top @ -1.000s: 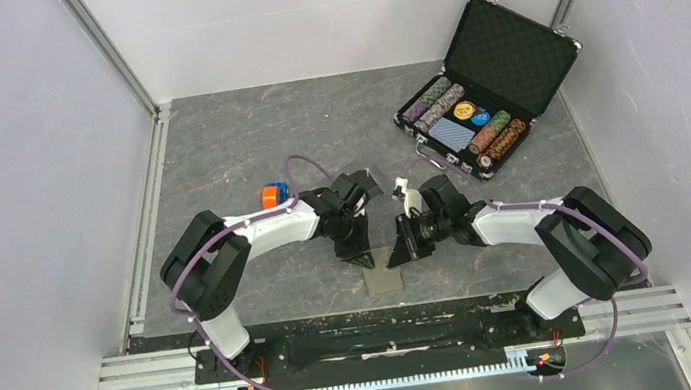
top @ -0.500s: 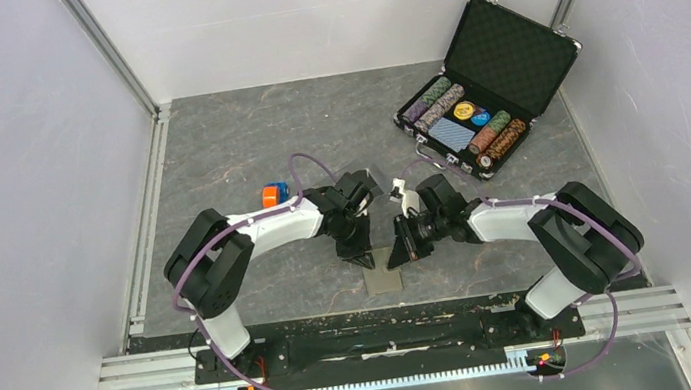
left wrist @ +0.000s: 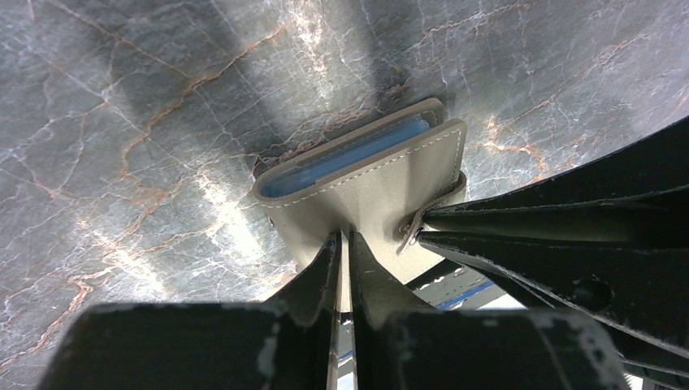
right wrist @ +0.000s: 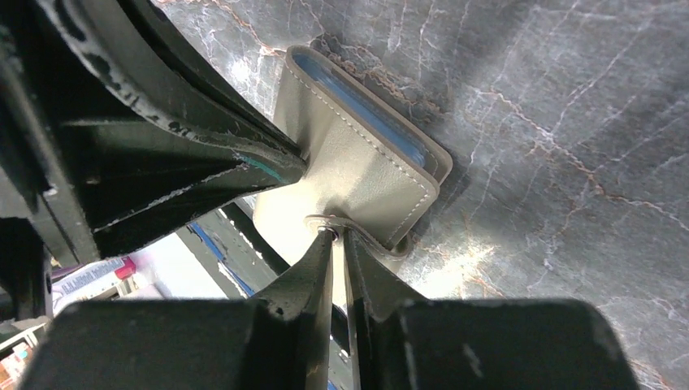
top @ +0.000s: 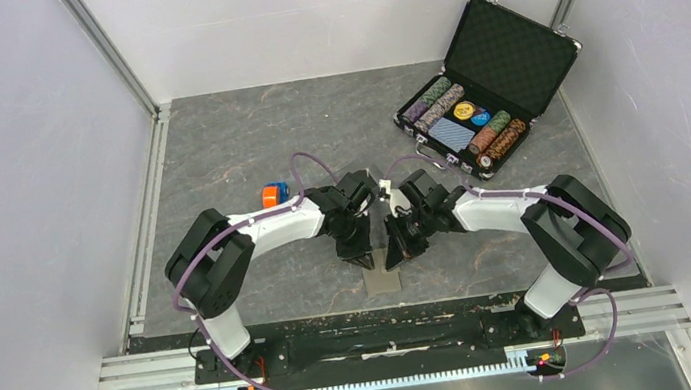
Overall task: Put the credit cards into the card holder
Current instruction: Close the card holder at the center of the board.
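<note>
Up front, left claw touches and right claw pinches card holder.

In the overhead view the left gripper and right gripper crowd the lower centre. The right jaws are pinched on the card holder, leaving only a narrow slot between them. In the left wrist view the holder's blue-lined mouth faces bare table. An open poker-chip case blocks the upper right. A small orange-and-blue object sits just beside the left arm. The table's upper left and centre lie open, walled on three sides.
</note>
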